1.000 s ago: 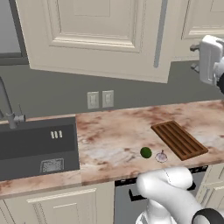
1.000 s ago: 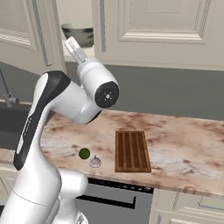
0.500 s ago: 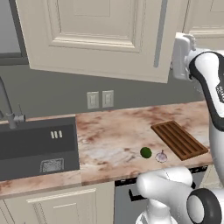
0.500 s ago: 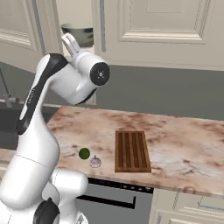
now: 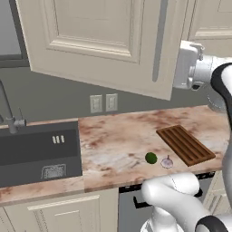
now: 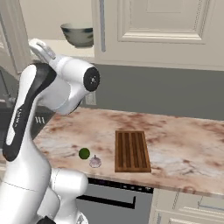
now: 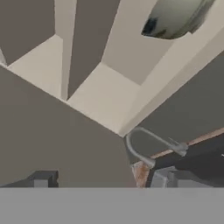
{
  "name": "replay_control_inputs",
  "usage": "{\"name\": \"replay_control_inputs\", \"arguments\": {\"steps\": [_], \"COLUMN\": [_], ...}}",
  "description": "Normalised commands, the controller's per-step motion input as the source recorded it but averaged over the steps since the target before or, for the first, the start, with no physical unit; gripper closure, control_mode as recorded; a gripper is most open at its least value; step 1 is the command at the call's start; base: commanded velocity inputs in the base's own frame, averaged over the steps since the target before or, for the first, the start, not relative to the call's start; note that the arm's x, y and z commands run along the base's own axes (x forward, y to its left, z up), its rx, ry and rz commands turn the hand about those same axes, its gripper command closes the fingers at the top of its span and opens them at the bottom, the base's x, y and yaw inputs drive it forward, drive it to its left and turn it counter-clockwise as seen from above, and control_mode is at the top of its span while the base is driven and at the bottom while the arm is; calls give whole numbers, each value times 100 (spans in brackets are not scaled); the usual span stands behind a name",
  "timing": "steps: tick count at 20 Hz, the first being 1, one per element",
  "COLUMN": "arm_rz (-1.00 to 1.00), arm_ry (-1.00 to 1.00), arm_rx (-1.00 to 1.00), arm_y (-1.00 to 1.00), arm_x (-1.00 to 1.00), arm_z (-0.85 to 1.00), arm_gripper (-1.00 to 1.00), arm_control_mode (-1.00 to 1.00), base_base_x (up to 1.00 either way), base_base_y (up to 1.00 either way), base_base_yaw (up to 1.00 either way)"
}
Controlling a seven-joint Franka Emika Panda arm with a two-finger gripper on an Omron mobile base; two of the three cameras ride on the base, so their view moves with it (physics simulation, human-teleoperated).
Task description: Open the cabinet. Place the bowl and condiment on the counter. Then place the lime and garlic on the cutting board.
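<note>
The cabinet (image 5: 104, 41) door hangs swung open above the worktop (image 5: 122, 140), its slim handle (image 5: 158, 41) running down the near edge of the door. Up on the pale shelf (image 6: 78, 49) inside sits the bowl (image 6: 78, 35), greyish with dark smudges; from the hand camera its rounded underside (image 7: 175, 17) peeks in at the top corner, with the bare shelf boards beside it. I can't make out the condiment jar from where I stand.

The arm is raised high, its wrist up at shelf height just beside the open door. The claw (image 7: 103, 181) shows as two small dark tips at the bottom of the hand view, set wide apart with nothing between them, so it is released and holds nothing.

Down on the worktop, the lime (image 5: 151, 157) and the garlic (image 5: 167, 162) lie close together near the front edge, the lime on the sink side. The board (image 5: 185, 145) lies just beyond the garlic, apart from both, with nothing on it. From the right-side camera the lime (image 6: 84, 153), garlic (image 6: 95, 162) and board (image 6: 131, 150) sit in the same row.

The dark sink (image 5: 38, 152) is set into the slab further along, with a grey tap (image 5: 11, 118) behind it. Two wall sockets (image 5: 103, 103) sit on the grey wall under the cabinet.
</note>
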Motion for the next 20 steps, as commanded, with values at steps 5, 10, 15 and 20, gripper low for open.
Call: {"name": "replay_control_inputs", "arguments": {"steps": [5,10,15,20], "arm_rz": [26,18,9,-1], "arm_ry": [-29,-30,-24,-21], "arm_rx": [-22,-30,-37,-36], "arm_y": [100,100,100,100], "arm_x": [-100,-100,-85,-12], "arm_z": [0,0,0,2], "arm_gripper": [-100,-100,-100,-100], "arm_control_mode": [-100,-100,-100,-100], "base_base_x": [0,0,0,0], "base_base_y": [0,0,0,0], "base_base_yaw": [0,0,0,0]}}
